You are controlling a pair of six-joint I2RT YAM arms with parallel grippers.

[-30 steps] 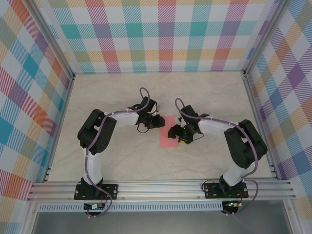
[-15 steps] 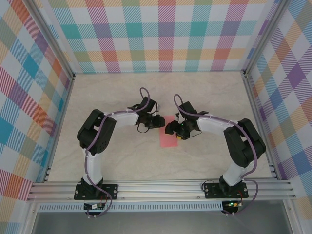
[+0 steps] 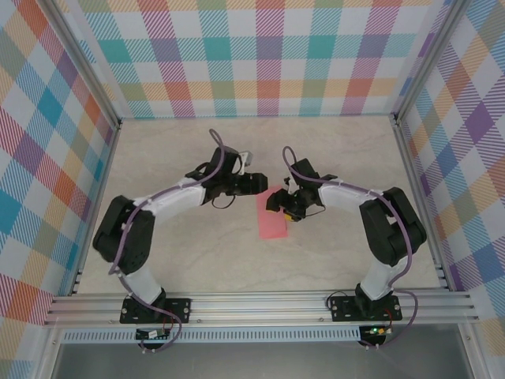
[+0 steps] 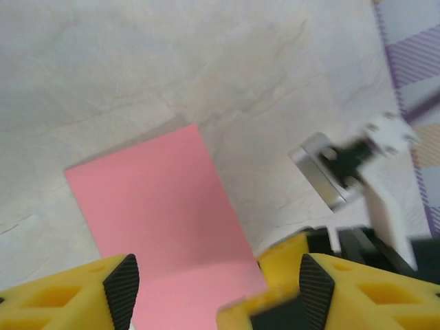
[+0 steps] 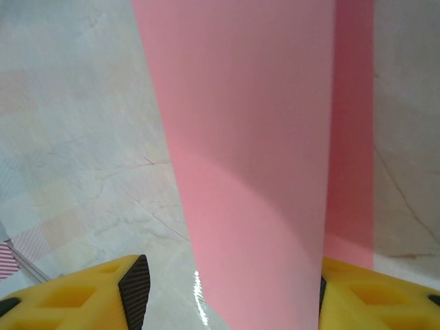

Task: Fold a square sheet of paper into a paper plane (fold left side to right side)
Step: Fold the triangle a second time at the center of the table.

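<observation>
Backed away, the left end effector (image 3: 256,183) hangs released, leaving the folded square sheet of paper (image 3: 272,225) under the spread, empty right end effector (image 3: 278,207), seemingly for creasing.

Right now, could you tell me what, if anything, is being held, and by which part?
Nothing is held: the left gripper and right gripper stand open over the pink paper.

left hand (image 4: 216,289) spread | right hand (image 5: 230,292) spread | both pointing inward
</observation>
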